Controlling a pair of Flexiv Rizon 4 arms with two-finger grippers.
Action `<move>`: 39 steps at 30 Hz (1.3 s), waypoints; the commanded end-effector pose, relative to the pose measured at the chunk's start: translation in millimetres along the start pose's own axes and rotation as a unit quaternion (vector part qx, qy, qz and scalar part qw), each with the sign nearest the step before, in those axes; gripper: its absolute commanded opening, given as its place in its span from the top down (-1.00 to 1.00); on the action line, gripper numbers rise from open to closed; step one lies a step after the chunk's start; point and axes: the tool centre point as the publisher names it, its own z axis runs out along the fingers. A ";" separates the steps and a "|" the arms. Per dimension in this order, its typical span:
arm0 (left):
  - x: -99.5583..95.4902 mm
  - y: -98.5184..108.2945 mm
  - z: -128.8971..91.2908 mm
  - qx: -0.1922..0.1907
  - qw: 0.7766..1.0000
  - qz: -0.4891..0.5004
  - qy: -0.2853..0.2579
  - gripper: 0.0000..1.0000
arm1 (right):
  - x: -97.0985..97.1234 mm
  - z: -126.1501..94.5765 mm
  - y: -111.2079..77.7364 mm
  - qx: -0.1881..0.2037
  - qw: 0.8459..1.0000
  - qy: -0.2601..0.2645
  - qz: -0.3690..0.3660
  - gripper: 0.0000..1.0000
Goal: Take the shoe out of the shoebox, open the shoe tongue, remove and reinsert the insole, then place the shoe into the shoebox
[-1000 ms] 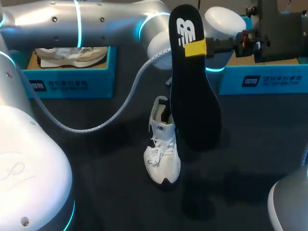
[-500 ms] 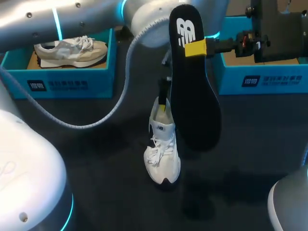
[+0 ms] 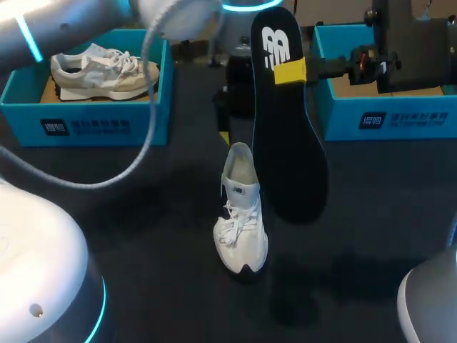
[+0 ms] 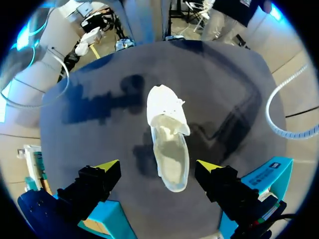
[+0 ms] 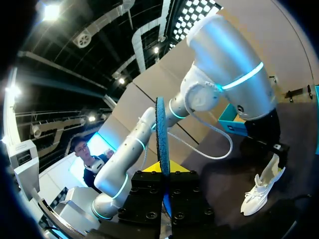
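Note:
A white shoe [image 3: 241, 223] stands on the dark table, toe toward the front, its mouth open; in the left wrist view the shoe [image 4: 169, 144] shows an empty inside. My left gripper [image 3: 230, 127] hangs open above and behind its heel, its fingers [image 4: 107, 168] wide apart and touching nothing. My right gripper [image 3: 289, 71] is shut on the heel end of the black insole [image 3: 285, 150], which hangs down beside the shoe, off the table. Seen from the right wrist, the insole [image 5: 161, 130] stands edge-on between that gripper's [image 5: 163, 175] fingers.
A blue shoebox [image 3: 100, 123] at the back left holds a beige shoe [image 3: 103, 71]. A second blue shoebox [image 3: 400, 118] stands at the back right, under my right arm. My left arm's cable [image 3: 107, 182] loops over the table's left part.
My left gripper has opened wide, risen off the shoe's heel and drawn back. The right gripper and the insole have kept still, and the shoe stays put.

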 end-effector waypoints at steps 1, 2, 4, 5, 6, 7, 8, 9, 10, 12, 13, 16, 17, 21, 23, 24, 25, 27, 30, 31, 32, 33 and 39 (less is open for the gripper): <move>16.0 -5.8 1.9 -0.006 0.995 0.000 -0.101 -1.00 | -0.7 4.8 2.7 0.001 1.000 -0.001 0.001 1.00; 16.0 -5.8 1.9 -0.006 0.995 0.000 -0.101 -1.00 | -0.7 4.8 2.7 0.001 1.000 -0.001 0.001 1.00; 16.0 -5.8 1.9 -0.006 0.995 0.000 -0.101 -1.00 | -0.7 4.8 2.7 0.001 1.000 -0.001 0.001 1.00; 16.0 -5.8 1.9 -0.006 0.995 0.000 -0.101 -1.00 | -0.7 4.8 2.7 0.001 1.000 -0.001 0.001 1.00; 16.0 -5.8 1.9 -0.006 0.995 0.000 -0.101 -1.00 | -0.7 4.8 2.7 0.001 1.000 -0.001 0.001 1.00; 16.0 -5.8 1.9 -0.006 0.995 0.000 -0.101 -1.00 | -0.7 4.8 2.7 0.001 1.000 -0.001 0.001 1.00; 16.0 -5.8 1.9 -0.006 0.995 0.000 -0.101 -1.00 | -0.7 4.8 2.7 0.001 1.000 -0.001 0.001 1.00; 16.0 -5.8 1.9 -0.006 0.995 0.000 -0.101 -1.00 | -0.7 4.8 2.7 0.001 1.000 -0.001 0.001 1.00; 16.0 -5.8 1.9 -0.006 0.995 0.000 -0.101 -1.00 | -0.7 4.8 2.7 0.001 1.000 -0.001 0.001 1.00; 15.5 -5.6 -1.6 0.010 0.990 -0.005 -0.139 -1.00 | -0.7 4.8 2.7 0.001 1.000 -0.001 0.001 1.00; 15.2 -5.4 -5.0 0.011 0.988 -0.007 -0.157 -1.00 | -2.8 2.2 3.9 -0.002 1.000 -0.002 0.009 1.00; 12.3 -3.8 -16.8 0.014 0.978 -0.011 -0.207 -1.00 | -8.0 -7.2 9.9 -0.016 1.000 -0.005 0.021 1.00; 10.9 -2.7 -21.2 0.017 0.975 -0.012 -0.221 -1.00 | -9.9 -10.3 11.8 -0.020 0.999 -0.001 0.027 1.00; 6.6 0.1 -38.5 0.013 0.961 -0.014 -0.277 -1.00 | -20.0 -25.1 17.7 -0.032 0.997 0.019 0.068 1.00; 5.0 0.7 -46.3 0.011 0.954 -0.012 -0.301 -1.00 | -24.2 -33.2 21.0 -0.030 0.996 0.021 0.078 1.00; 3.9 0.6 -52.9 0.015 0.947 -0.014 -0.322 -1.00 | -26.9 -37.9 22.5 -0.031 0.996 0.023 0.084 1.00; 3.0 0.7 -55.8 0.014 0.944 -0.013 -0.330 -1.00 | -28.8 -40.5 22.9 -0.033 0.995 0.026 0.088 1.00; 1.1 -1.0 -64.7 0.010 0.934 -0.008 -0.357 -1.00 | -37.7 -50.4 23.6 -0.039 0.993 0.026 0.107 1.00; -0.8 -2.7 -71.3 0.003 0.935 -0.016 -0.355 -1.00 | -46.7 -58.9 27.6 -0.046 0.991 0.026 0.123 1.00; -1.5 -2.8 -73.1 0.002 0.932 -0.019 -0.363 -1.00 | -49.3 -60.3 29.1 -0.042 0.990 0.029 0.130 1.00; -1.8 -2.8 -75.0 0.005 0.930 -0.023 -0.368 -1.00 | -52.7 -62.0 30.9 -0.044 0.989 0.032 0.135 1.00; -2.0 -3.3 -76.7 0.002 0.928 -0.023 -0.373 -1.00 | -55.9 -63.3 32.1 -0.047 0.988 0.038 0.142 1.00; -0.5 -14.2 -90.0 -0.002 0.909 -0.014 -0.418 -1.00 | -80.3 -72.0 45.9 -0.037 0.980 0.052 0.188 1.00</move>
